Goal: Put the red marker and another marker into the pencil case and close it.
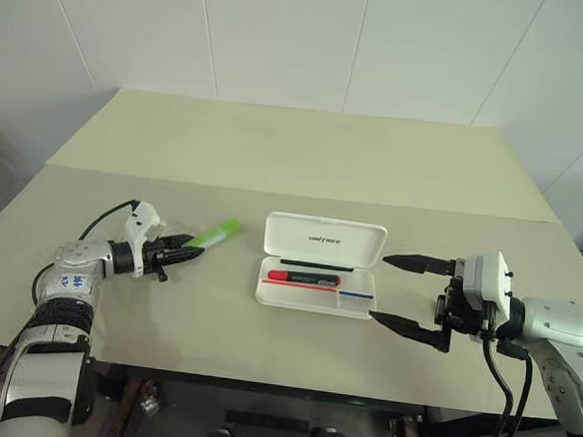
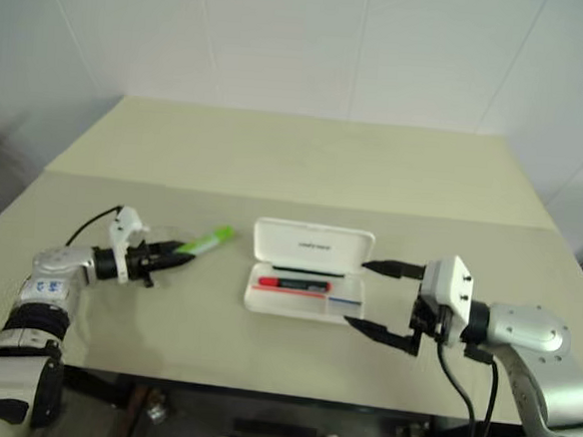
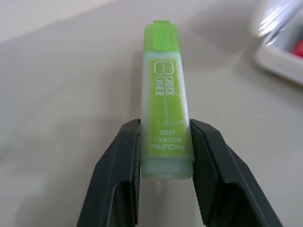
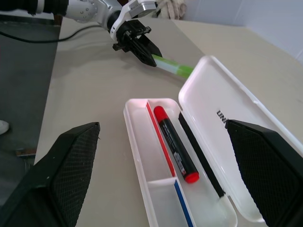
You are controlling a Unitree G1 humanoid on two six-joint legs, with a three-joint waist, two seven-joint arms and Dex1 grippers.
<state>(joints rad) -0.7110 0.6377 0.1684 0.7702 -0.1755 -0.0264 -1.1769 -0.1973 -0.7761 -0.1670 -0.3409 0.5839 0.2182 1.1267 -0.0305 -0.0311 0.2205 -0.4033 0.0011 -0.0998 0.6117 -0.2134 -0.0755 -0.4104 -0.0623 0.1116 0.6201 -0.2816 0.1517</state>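
The white pencil case (image 1: 355,235) lies open at mid-table, lid tilted back. Inside its tray lies the red marker (image 1: 305,277), also seen close up as the red marker (image 4: 174,145). My left gripper (image 1: 187,248) is shut on the rear end of the light green highlighter (image 1: 216,235), left of the case; its black fingers (image 3: 125,161) clamp both sides of the highlighter (image 3: 164,101), cap pointing away toward the case. My right gripper (image 1: 406,292) stands wide open just right of the case, holding nothing, its fingers (image 4: 61,163) spread either side of the tray.
The beige table (image 1: 306,150) has a seam across its middle and bare room behind the case. A black cable (image 1: 107,216) loops from my left wrist. White walls stand behind the table.
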